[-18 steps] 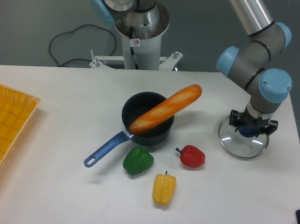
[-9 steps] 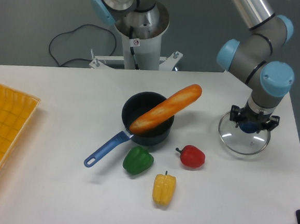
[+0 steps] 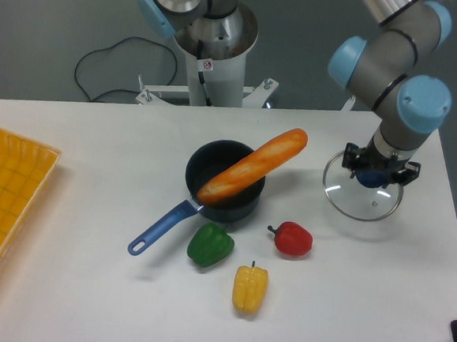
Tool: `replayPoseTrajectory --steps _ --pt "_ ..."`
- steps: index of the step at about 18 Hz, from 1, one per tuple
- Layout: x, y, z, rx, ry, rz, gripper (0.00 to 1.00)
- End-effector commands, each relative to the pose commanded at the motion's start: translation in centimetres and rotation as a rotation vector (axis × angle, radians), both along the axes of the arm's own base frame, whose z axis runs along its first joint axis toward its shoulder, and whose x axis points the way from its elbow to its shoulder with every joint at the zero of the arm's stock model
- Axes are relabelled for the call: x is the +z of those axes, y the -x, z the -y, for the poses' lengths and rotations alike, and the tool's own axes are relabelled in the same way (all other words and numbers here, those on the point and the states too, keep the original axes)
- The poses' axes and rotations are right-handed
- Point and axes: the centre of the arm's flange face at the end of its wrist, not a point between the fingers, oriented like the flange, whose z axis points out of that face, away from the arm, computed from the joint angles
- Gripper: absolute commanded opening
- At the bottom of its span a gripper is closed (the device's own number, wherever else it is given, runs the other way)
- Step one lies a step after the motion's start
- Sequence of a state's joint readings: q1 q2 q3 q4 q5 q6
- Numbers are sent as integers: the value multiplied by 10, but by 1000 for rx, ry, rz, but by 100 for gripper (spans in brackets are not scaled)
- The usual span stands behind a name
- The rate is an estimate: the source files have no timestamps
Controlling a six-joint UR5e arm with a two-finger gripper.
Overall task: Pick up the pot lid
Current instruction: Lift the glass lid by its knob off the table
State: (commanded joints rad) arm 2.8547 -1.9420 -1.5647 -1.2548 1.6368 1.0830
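The gripper (image 3: 376,168) is holding the glass pot lid (image 3: 359,203) on the right.
Its fingers are closing around the knob (image 3: 373,179); farther left, a bread loaf (image 3: 254,167) is lying across the black pan (image 3: 207,157), with a red pepper (image 3: 293,239) sitting nearer.

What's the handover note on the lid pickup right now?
Pincer: looks closed on the knob of the lid.
Lid: at the right of the view, under the pincer; has shifted left and up in the picture with it over the last second.
Done: grip, and apparently the lift; exact height can't be judged.
Left: probably just keep hold and confirm it's off the table.
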Motion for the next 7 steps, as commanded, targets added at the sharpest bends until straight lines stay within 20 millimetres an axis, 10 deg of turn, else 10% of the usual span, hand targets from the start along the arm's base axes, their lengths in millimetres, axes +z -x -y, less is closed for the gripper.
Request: replayPoseTrajectory --steps 7 --pt "0 0 0 -3 -4 -3 60"
